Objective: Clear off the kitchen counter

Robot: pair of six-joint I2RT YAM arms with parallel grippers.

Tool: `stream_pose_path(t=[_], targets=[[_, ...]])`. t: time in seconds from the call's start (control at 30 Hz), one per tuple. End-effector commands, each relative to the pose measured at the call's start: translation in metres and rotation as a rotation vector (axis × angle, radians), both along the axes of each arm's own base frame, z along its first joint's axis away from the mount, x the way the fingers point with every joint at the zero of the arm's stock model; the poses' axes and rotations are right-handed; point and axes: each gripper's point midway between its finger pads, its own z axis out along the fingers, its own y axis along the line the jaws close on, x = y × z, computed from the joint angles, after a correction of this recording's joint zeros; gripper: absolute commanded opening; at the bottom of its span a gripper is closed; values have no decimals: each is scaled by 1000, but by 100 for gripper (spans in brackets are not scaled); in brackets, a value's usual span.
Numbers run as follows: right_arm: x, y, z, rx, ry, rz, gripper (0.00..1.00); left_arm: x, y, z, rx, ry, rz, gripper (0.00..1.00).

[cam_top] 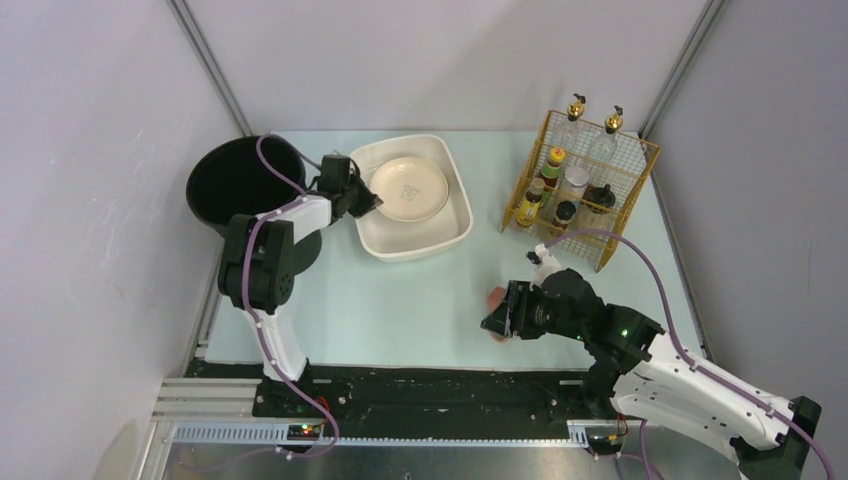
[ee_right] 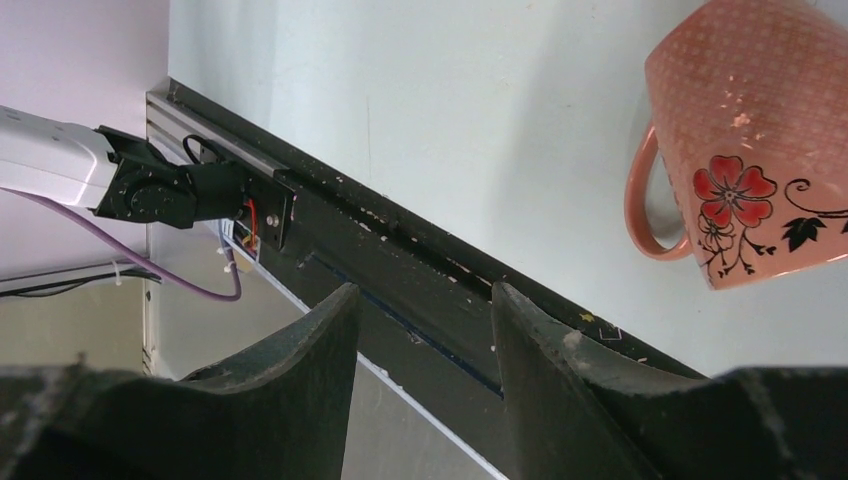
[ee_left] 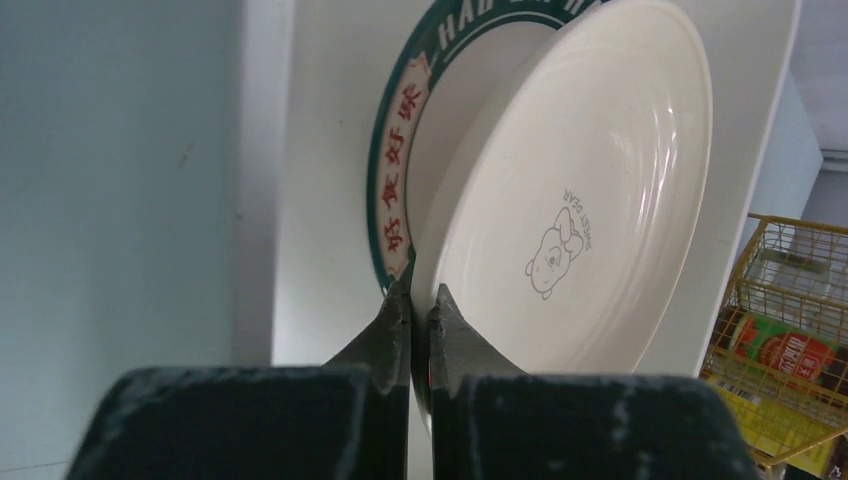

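Kitchen counter (cam_top: 420,300) pale mint, smooth (black front rail (cam_top: 430,383)).

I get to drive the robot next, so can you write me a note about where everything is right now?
The left hand is shut at the rim of the cream plate inside the white tub, pinching it.
The right hand is open and empty, beside the pink mug.
Under way: the cream plate is held over a green-rimmed plate in the tub.
Left: the mug is on the kitchen counter.
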Motion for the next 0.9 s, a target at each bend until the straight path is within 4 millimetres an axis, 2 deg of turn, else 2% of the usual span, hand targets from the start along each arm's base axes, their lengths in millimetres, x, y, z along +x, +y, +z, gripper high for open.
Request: stream_pose_path(t=[0.0, 0.27, 0.33, 0.6, 0.63, 0.73, 0.87], targets=[[4, 10, 8, 38, -20, -1, 55, 10, 8, 34, -28, -95, 6, 0], [2, 12, 5, 26, -17, 2, 55, 27, 2, 28, -46, -87, -1, 0], [2, 10, 5, 21, -18, -3, 55, 33, 0, 28, -54, -86, 1, 3], [3, 6, 5, 14, -32, -4, 59, 43, -8, 20, -34, -54, 1, 34], [3, 7, 5, 14, -32, -3, 59, 45, -8, 23, -31, -60, -1, 36], [3, 6, 5, 15, -30, -4, 59, 44, -8, 28, -21, -60, 0, 53], [2, 5, 6, 16, -29, -7, 59, 40, -7, 41, -10, -75, -12, 62]])
